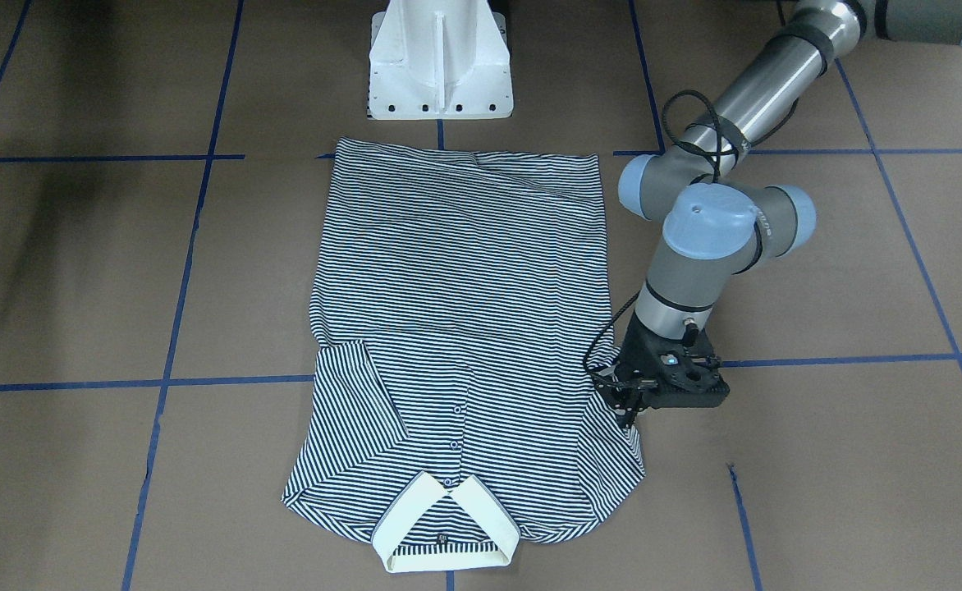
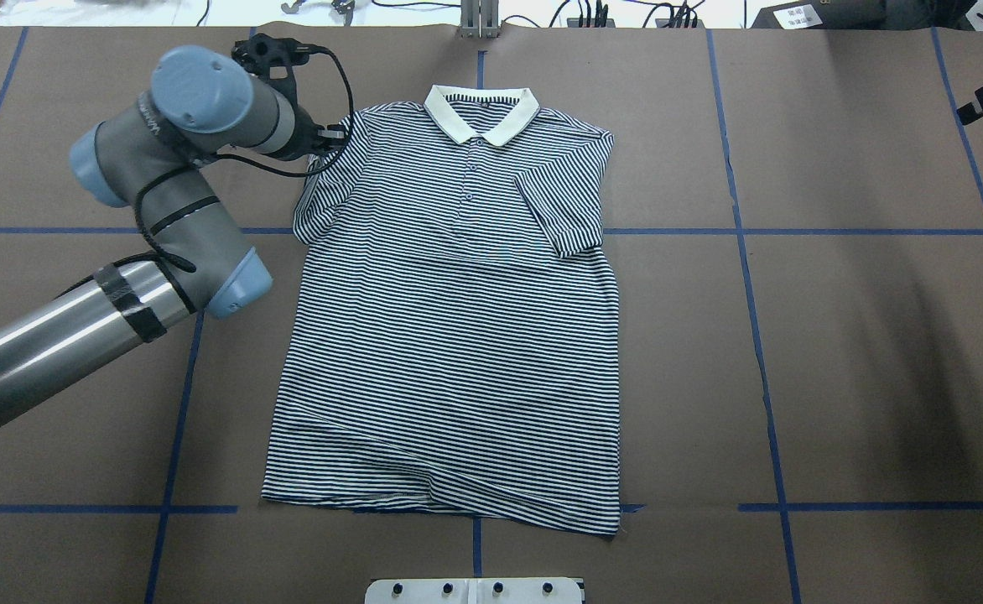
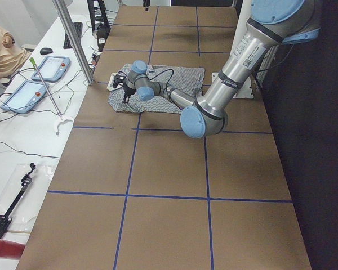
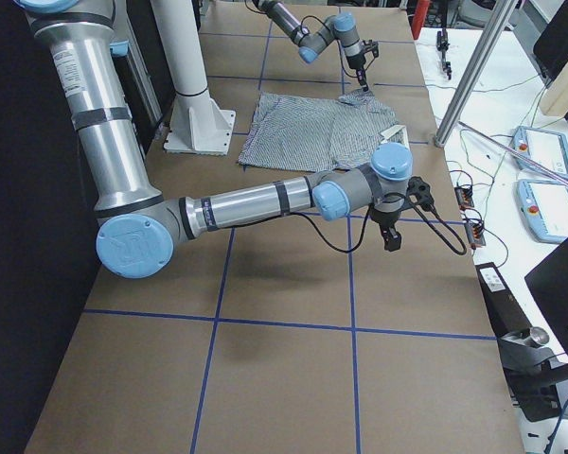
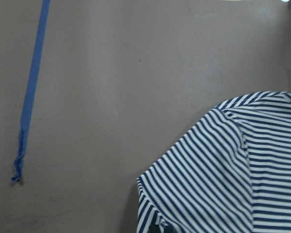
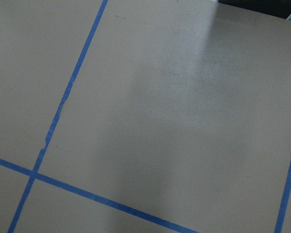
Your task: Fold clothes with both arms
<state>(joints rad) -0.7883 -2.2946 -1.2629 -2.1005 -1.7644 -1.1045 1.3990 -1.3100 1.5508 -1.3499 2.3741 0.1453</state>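
Table (image 2: 877,335) is big and brown, with blue tape lines (image 2: 877,232) making squares on it. On the middle of the table lies the striped polo shirt (image 2: 449,335), flat and face up. Its bottom edge is near the robot's white base (image 1: 440,57) and its neck end points away from the robot. The right arm (image 4: 246,200) is long and reaches out over bare table, well apart from the shirt. The left arm (image 2: 164,235) bends down to the shirt's sleeve on the robot's left side. The other sleeve (image 2: 563,205) is folded in over the chest. The left gripper (image 1: 627,406) touches the edge of the left sleeve near the shoulder, and it is pinching the cloth. The right gripper (image 4: 391,244) hangs above the brown table, and I cannot tell if it is open or closed. The cream collar (image 2: 515,126) lies flat. Small buttons (image 2: 472,166) run down from the collar.
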